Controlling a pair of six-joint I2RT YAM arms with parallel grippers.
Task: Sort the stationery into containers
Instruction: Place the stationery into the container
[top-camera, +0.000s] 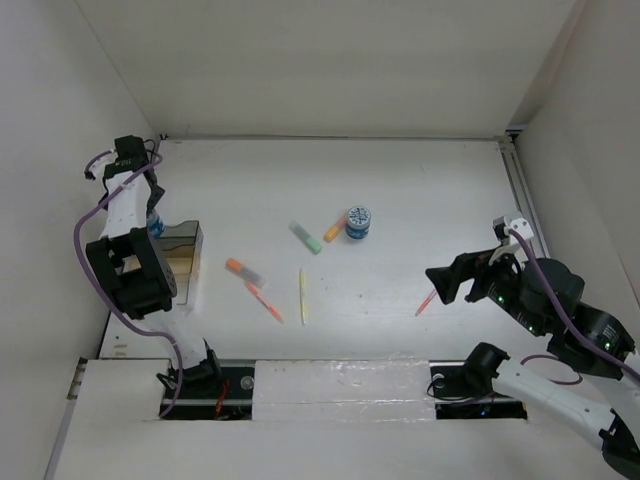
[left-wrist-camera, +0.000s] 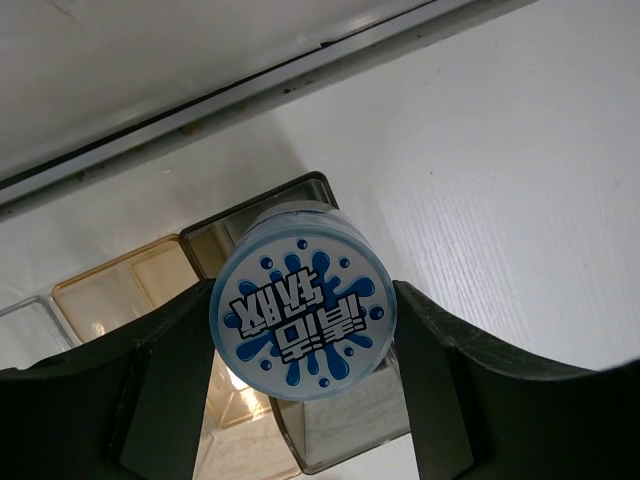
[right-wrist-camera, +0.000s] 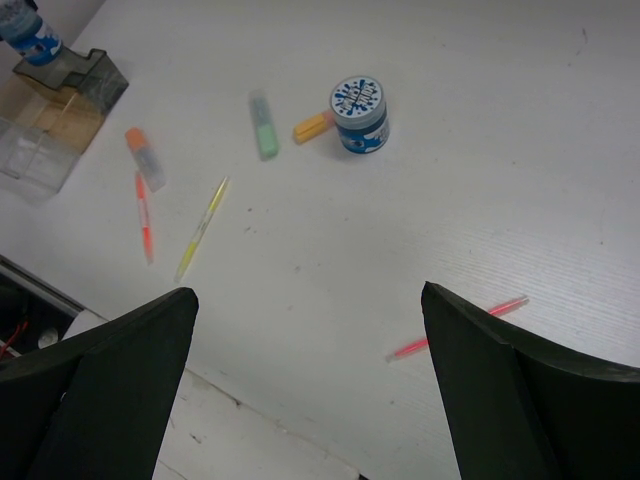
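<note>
Left pincer, top view: the left pincer (top-camera: 152, 224) is pinching a blue-and-white cylinder (top-camera: 155, 218) above the far end of the tray (top-camera: 188, 262), close to the left wall.
Right pincer, top view: the right pincer (top-camera: 440, 282) is hovering with jaws spread, and the pink pen (top-camera: 427, 299) is lying just beside it on the tabletop (top-camera: 420, 190). This arm is by far the nearer one.
Cylinder, left wrist view: its printed end is facing the camera, so its axis is pointing down at the tray. It is hanging seemingly over the dark end compartment (left-wrist-camera: 300, 190). A straight lowering and release is looking like the likely next step.
Pen, right wrist view: it is lying ahead and right of the empty gap, near the right finger (right-wrist-camera: 500, 380). Its long axis is slanting up to the right, almost along the closing line, so a wrist turn is probably needed.
</note>
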